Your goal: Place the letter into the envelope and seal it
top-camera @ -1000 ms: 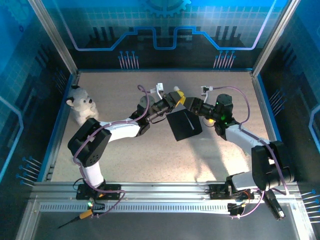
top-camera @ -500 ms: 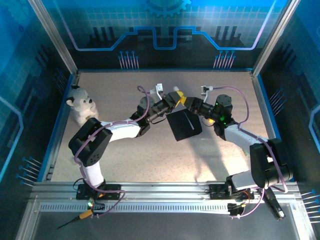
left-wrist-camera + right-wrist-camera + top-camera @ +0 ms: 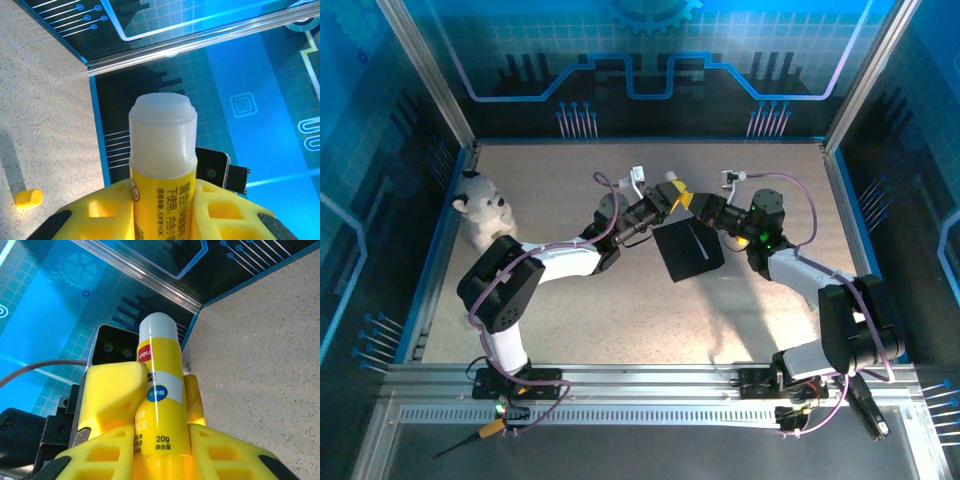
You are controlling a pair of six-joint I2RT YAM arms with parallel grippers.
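The black envelope (image 3: 688, 250) lies flat mid-table, just below both grippers. The letter is out of view. A yellow glue stick (image 3: 680, 195) spans the gap between my two grippers above the envelope's far edge. My left gripper (image 3: 162, 195) is shut on the stick's yellow body (image 3: 162, 150), whose white end points away from it. My right gripper (image 3: 160, 445) is shut on the same stick (image 3: 159, 385) from the opposite side, its yellow fingers pressed against the tube. In the top view the left gripper (image 3: 670, 196) and right gripper (image 3: 700, 207) nearly meet.
A small yellow cap (image 3: 27, 198) lies loose on the speckled table. A white plush toy (image 3: 485, 210) sits at the left edge. Blue enclosure walls (image 3: 650, 60) and metal posts ring the table. The front half of the table (image 3: 620, 320) is mostly bare.
My right gripper's jaws have closed in onto the glue stick. Both arms and the envelope have barely moved.
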